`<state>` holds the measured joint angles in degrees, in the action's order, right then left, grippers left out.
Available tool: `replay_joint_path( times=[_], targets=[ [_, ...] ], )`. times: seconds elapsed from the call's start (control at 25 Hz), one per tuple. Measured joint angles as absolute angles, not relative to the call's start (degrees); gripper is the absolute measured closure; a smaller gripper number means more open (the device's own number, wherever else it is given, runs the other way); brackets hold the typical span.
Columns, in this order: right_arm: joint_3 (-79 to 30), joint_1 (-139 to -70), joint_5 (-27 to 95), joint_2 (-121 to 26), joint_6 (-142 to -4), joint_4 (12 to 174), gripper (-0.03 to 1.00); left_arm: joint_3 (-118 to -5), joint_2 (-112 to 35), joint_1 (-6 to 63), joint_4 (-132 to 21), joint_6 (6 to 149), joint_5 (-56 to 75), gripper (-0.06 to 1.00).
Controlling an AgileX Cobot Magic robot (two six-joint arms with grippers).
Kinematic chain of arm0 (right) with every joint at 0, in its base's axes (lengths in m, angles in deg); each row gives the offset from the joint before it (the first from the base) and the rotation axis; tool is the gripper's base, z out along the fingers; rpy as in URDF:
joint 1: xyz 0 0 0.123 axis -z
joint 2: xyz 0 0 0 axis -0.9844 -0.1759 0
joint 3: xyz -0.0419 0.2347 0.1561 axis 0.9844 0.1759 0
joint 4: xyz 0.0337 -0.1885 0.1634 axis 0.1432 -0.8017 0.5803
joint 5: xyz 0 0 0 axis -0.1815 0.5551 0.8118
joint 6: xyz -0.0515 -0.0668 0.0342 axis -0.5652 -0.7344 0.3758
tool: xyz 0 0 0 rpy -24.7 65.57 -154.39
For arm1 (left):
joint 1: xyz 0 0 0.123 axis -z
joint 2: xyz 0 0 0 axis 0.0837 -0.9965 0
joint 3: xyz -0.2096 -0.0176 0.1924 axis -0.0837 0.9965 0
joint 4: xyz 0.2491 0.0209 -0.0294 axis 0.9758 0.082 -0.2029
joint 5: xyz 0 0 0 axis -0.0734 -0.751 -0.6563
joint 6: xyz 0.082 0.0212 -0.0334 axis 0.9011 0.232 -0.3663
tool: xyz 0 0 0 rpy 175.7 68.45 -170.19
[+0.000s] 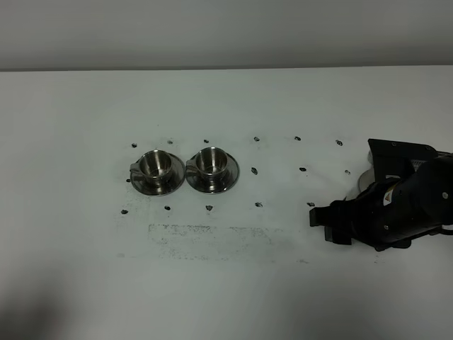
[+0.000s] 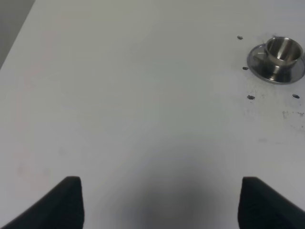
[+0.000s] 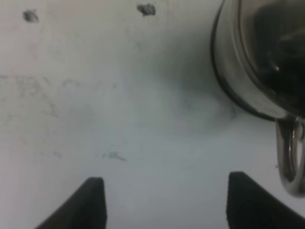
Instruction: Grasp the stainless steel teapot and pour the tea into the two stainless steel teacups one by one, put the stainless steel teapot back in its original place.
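Note:
Two stainless steel teacups stand side by side on round saucers left of the table's middle, the left teacup (image 1: 157, 168) and the right teacup (image 1: 211, 166). The left wrist view shows one teacup (image 2: 283, 52). The stainless steel teapot (image 3: 259, 57) sits at the table's right; its ring handle (image 3: 290, 162) shows in the right wrist view. In the high view my right arm covers nearly all of it, and only a sliver of the teapot (image 1: 363, 181) shows. My right gripper (image 3: 167, 205) (image 1: 323, 225) is open and empty beside the teapot, not touching it. My left gripper (image 2: 162, 205) is open and empty over bare table.
The white table (image 1: 226, 99) carries rows of small dark marks (image 1: 257, 170) and a scuffed patch (image 1: 209, 241) in front of the cups. The left arm is out of the high view. A grey wall runs behind the table's far edge.

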<state>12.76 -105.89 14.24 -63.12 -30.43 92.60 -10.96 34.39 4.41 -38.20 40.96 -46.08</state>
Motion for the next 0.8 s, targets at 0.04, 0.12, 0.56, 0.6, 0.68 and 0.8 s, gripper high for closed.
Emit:
replay_joint_path(
  times=[0.04, 0.12, 0.56, 0.6, 0.68, 0.8],
  targets=[
    [12.76, -105.89, 14.24, -63.39, -30.51, 92.31, 0.41, -10.96, 34.39, 4.41, -38.20, 40.96, -46.08, 0.29],
    [12.76, -105.89, 14.50, -63.56, -30.49, 91.27, 0.41, -10.96, 34.39, 4.41, -38.20, 40.96, -46.08, 0.29],
    [12.76, -105.89, 12.90, -63.56, -24.47, 81.50, 0.41, -10.96, 34.39, 4.41, -38.20, 40.96, -46.08, 0.29],
    [12.76, -105.89, 12.77, -63.56, -24.27, 81.14, 0.41, -10.96, 34.39, 4.41, -38.20, 40.96, -46.08, 0.29],
    [12.76, -105.89, 12.63, -63.56, -23.50, 79.98, 0.41, -10.96, 34.39, 4.41, -38.20, 40.96, -46.08, 0.29],
    [12.76, -105.89, 11.99, -63.56, -21.67, 77.83, 0.41, -10.96, 34.39, 4.41, -38.20, 40.96, -46.08, 0.29]
  ],
)
